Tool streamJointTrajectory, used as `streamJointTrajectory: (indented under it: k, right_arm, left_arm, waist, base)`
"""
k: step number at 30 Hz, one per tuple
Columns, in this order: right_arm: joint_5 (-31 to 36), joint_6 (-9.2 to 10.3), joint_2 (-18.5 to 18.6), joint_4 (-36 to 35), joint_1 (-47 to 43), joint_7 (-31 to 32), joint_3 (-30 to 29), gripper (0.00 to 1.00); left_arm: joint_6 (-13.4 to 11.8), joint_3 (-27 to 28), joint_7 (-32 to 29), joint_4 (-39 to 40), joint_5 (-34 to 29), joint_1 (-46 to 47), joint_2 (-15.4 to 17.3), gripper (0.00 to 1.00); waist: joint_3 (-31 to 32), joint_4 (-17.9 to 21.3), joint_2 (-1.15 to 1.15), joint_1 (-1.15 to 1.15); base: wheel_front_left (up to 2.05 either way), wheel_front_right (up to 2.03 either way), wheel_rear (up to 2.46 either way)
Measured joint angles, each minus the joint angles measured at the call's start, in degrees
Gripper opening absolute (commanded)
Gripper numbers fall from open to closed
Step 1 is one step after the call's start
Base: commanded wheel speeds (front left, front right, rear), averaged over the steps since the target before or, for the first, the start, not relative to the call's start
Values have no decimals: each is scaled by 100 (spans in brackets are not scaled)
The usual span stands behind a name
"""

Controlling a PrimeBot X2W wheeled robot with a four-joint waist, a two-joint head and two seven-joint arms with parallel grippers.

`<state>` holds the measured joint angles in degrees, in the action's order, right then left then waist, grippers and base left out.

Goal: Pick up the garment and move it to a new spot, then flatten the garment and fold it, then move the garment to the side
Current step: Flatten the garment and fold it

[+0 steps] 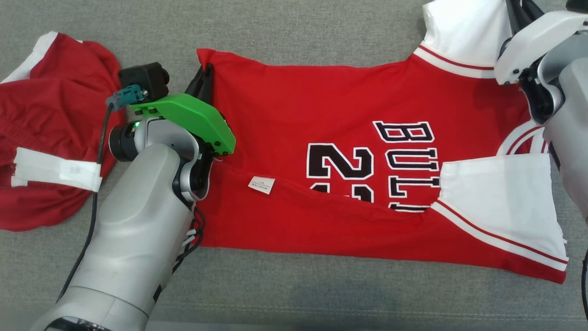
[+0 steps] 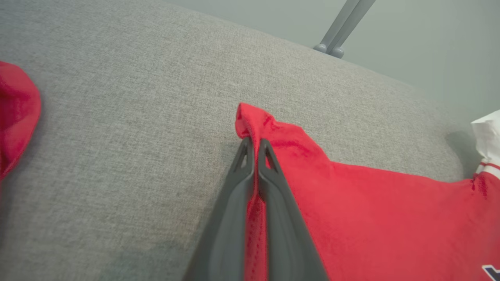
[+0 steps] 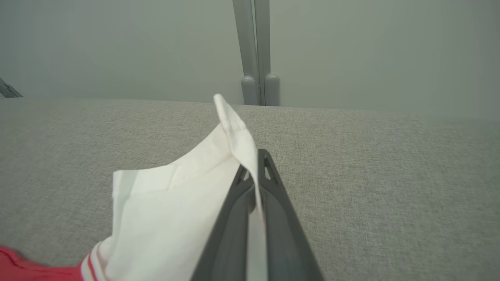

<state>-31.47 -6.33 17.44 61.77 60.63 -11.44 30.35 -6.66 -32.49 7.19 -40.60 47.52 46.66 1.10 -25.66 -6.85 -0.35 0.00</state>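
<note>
- The red jersey (image 1: 321, 138) lies spread across the grey cushion (image 1: 321, 294) with its print up. Its near long side is folded up over the lower half of the black number and letters, and a small white label (image 1: 261, 185) sits on that fold.
- The left gripper (image 2: 254, 143) is pressed together on the jersey's far corner at the hem end. It pinches red cloth, which bunches out past its tips.
- The right gripper (image 3: 254, 164) pinches the edge of the jersey's far white sleeve (image 3: 172, 203), and a peak of white cloth stands up beyond its tips.
- Edges: the jersey's far edge runs fairly straight between the two pinched spots. Its near edge lies flat, slanting a little toward the near sleeve (image 1: 500, 202).
- Open room: there is bare cushion beyond the jersey's far edge and a strip along its near edge.
- Off the hem end a second red garment (image 1: 50, 133) lies crumpled close by (the left arm covers the gap, so I cannot tell whether the two touch).
- The head view gives most of the jersey's outline, its print and fold, and the other garment's white bands. The green wrist cover (image 1: 193, 119) hides part of the left grip.
- The wrist views give both pinches close up. They also show a grey post (image 3: 256, 50) and a pale wall (image 3: 390, 50) beyond the cushion's far edge, behind the jersey.
</note>
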Motion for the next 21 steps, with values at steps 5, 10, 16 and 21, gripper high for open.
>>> streamJointTrajectory:
  k: [5, 10, 16, 21]
  right_arm:
    - [-48, -22, -103, -151, -324, -323, -1, 0]
    - [-46, -70, -144, -436, -732, -355, 24, 0]
    - [0, -70, -144, -1327, -1381, -337, -131, 0]
    - [182, -71, -143, -2258, -1619, -338, -330, 0]
  left_arm:
    - [12, 101, 155, -15, 123, -207, 3, 0]
    - [93, 192, 349, -9, 180, -506, 56, 0]
    - [270, 314, 525, 58, 330, -891, 99, 0]
    - [372, 480, 626, 138, 472, -1204, 186, 0]
  waist:
    - [171, 127, 0, 0]
    - [352, 262, 0, 0]
    - [631, 395, 0, 0]
    - [831, 489, 0, 0]
  base:
    - [0, 0, 0]
    - [0, 0, 0]
    - [0, 0, 0]
    - [0, 0, 0]
